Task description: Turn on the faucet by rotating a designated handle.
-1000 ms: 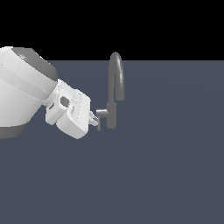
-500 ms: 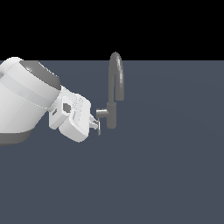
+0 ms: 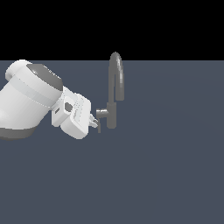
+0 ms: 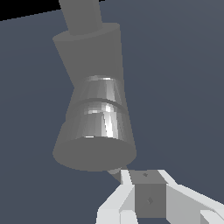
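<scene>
The grey faucet (image 3: 115, 83) stands in the middle of the exterior view, its arched spout rising from a vertical post. A short stub branches toward the exterior view's left, and the handle (image 3: 99, 126), a thin blade, hangs down from its end. My gripper (image 3: 94, 121) comes in from the exterior view's left, shut with nothing between its fingers, its tips right against the blade. In the wrist view the stub's round end (image 4: 94, 131) takes up only part of the frame, with the gripper (image 4: 148, 194) close beneath it and the fingers pressed together.
The faucet stands on a flat dark blue-grey floor (image 3: 166, 175). The big white arm link (image 3: 26, 100) fills the exterior view's left side.
The arm has sunk a little and the hand has tipped downward, bringing the fingertips lower beside the stub's end. The spout and post have not moved.
</scene>
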Robot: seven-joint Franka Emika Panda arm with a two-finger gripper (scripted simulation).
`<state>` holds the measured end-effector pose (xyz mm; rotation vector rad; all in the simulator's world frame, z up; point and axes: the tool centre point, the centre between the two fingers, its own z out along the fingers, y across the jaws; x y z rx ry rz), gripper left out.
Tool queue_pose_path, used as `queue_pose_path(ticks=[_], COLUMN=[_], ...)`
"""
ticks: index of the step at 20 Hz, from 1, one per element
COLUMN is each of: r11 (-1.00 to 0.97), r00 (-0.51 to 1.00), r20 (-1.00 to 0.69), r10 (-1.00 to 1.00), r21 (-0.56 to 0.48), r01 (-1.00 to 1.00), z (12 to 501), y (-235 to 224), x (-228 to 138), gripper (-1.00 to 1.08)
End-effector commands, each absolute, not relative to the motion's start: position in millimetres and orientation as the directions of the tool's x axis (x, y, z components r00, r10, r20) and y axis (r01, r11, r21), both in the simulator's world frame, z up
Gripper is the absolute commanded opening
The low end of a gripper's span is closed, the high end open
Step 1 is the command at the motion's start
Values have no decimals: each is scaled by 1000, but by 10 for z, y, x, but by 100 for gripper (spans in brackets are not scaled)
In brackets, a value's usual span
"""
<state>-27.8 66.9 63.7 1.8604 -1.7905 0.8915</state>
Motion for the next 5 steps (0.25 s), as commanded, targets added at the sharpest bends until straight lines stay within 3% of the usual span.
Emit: queue_pose_path(ticks=[1, 5], r11=[-101, -97], r00=[-3, -1], r20=[706, 707], r10=[-709, -707], r21=[-106, -99], r01=[-989, -990], z=[334, 241], y=[548, 534], x=[-260, -207], gripper=[-100, -100])
